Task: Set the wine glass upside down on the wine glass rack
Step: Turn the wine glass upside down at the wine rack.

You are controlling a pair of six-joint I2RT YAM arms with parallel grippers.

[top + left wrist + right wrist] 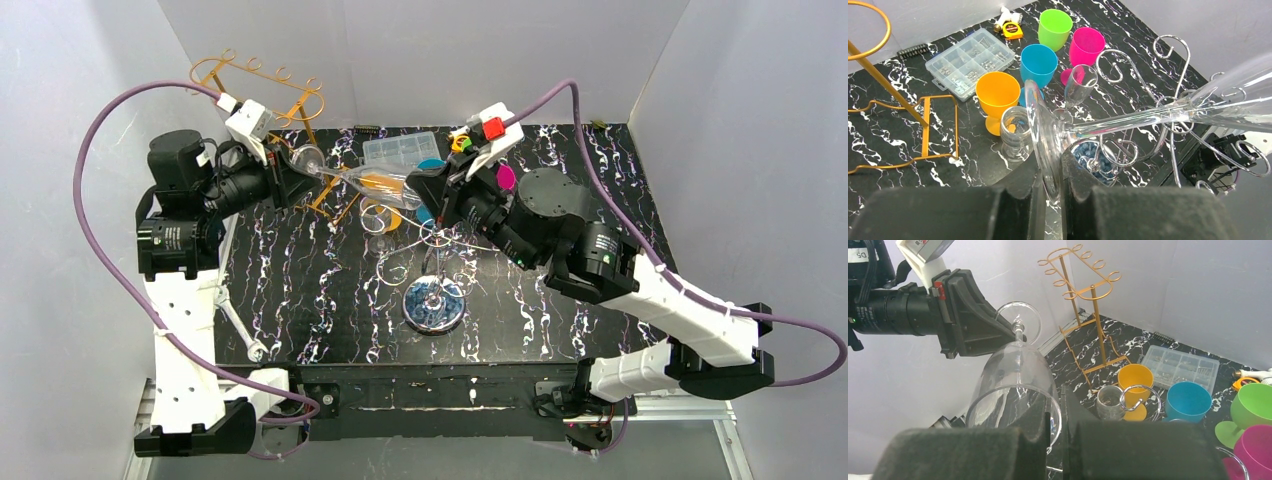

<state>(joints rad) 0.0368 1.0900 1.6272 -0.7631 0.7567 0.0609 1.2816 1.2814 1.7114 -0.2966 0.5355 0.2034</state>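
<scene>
A clear wine glass (pixel 352 179) hangs on its side in the air between both grippers, above the back middle of the table. My left gripper (pixel 290 172) is shut on the glass's round foot (pixel 1040 135); its stem (pixel 1128 120) runs right to the bowl (pixel 1238 95). My right gripper (pixel 425 190) is shut on the bowl's rim (pixel 1013 390), one finger inside the bowl. A silver wire rack (pixel 433 305) with curled hooks (pixel 1168 55) stands on a round base at the table's centre, just below and in front of the glass. A gold wire rack (pixel 262 85) stands at the back left.
Orange (pixel 997 95), blue (pixel 1038 65), green (pixel 1054 27) and pink (pixel 1085 47) goblets and a small clear glass (pixel 1015 130) stand behind the silver rack. A clear parts box (pixel 970 60) and a tape measure (pixel 1010 30) lie at the back. A wrench (pixel 238 328) lies at front left.
</scene>
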